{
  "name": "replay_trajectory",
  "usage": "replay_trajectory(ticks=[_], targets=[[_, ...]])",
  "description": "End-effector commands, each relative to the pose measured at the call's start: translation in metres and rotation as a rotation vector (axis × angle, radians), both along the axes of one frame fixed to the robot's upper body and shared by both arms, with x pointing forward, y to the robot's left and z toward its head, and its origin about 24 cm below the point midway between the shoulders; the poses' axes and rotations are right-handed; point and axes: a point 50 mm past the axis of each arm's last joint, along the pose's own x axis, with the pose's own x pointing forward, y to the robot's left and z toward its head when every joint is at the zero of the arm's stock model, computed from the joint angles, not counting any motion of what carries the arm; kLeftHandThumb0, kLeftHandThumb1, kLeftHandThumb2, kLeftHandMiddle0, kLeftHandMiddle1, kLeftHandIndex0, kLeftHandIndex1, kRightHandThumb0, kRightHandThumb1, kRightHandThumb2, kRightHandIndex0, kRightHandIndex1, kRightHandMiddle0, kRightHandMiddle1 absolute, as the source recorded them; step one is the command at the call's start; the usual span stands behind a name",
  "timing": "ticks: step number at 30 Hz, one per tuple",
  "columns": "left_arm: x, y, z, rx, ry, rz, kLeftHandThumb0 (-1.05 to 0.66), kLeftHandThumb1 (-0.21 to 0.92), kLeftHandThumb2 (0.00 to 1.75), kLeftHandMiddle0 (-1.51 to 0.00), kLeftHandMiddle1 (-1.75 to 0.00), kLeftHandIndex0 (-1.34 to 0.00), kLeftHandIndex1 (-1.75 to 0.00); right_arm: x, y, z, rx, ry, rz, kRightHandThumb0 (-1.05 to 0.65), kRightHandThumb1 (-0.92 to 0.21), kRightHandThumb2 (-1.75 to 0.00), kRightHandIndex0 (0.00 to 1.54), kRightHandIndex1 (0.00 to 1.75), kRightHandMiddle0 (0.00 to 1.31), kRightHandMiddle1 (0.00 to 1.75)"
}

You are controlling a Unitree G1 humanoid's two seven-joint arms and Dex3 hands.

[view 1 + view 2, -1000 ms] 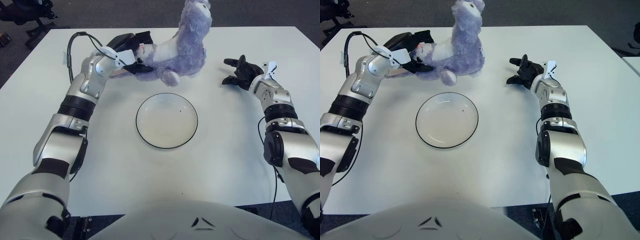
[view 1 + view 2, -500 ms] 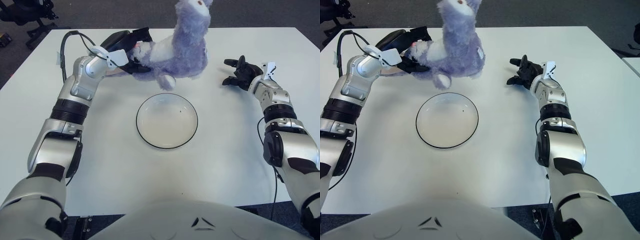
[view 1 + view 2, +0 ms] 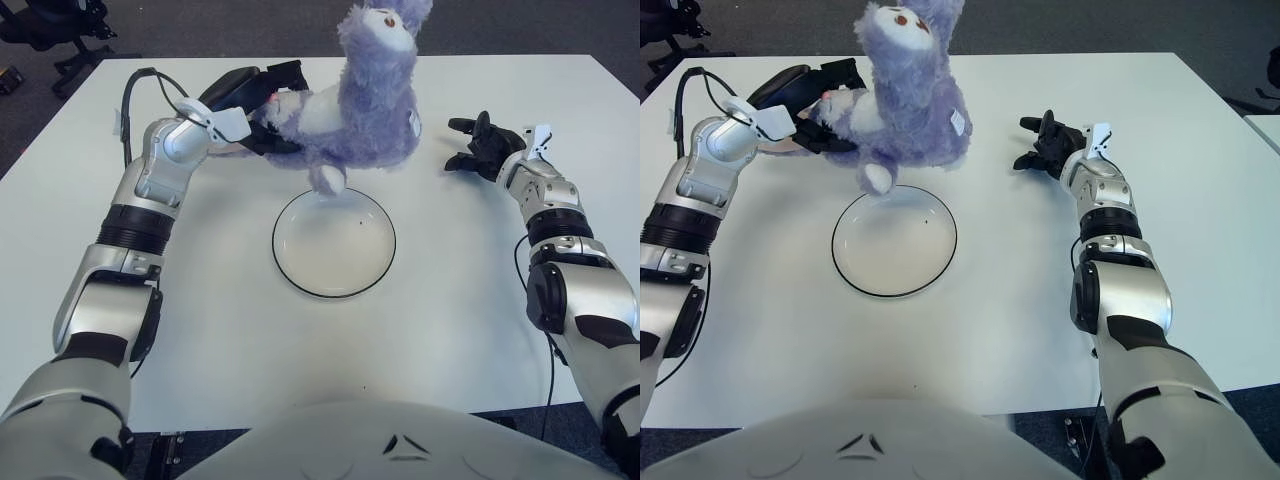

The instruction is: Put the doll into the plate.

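Caught mid-carry: doll [image 3: 365,110] clasped at its head by left hand [image 3: 255,100] fingers, held above tabletop [image 3: 200,330] at plate [image 3: 334,242] far rim, right hand [image 3: 485,143] idle and spread beside it; next, likely forward over plate, lower, release.

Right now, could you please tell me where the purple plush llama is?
The purple plush llama is gripped by the left hand, left of centre at the table's far side, with one foot over the plate's far rim.
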Motion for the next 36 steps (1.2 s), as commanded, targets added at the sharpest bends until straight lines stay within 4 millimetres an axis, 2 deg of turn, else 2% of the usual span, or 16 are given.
replay_trajectory(ticks=[1, 25, 36], targets=[[-0.007, 0.006, -0.003, -0.008, -0.005, -0.032, -0.20, 0.62, 0.61, -1.01, -1.75, -0.86, -1.75, -0.018, 0.003, -0.043, 0.016, 0.169, 0.000, -0.64, -0.92, -0.86, 1.06, 0.02, 0.36, 0.59], [-0.017, 0.004, -0.017, 0.031, 0.062, -0.133, -0.21, 0.63, 0.61, -1.01, -1.75, -0.87, -1.75, -0.018, 0.001, -0.045, 0.016, 0.168, 0.001, -0.63, -0.92, -0.84, 1.06, 0.01, 0.35, 0.59], [-0.019, 0.003, -0.018, 0.078, 0.104, -0.179, -0.23, 0.69, 0.51, -1.00, -1.75, -0.86, -1.75, -0.018, 0.001, -0.044, 0.020, 0.166, 0.002, -0.62, -0.92, -0.83, 1.06, 0.01, 0.35, 0.58]])
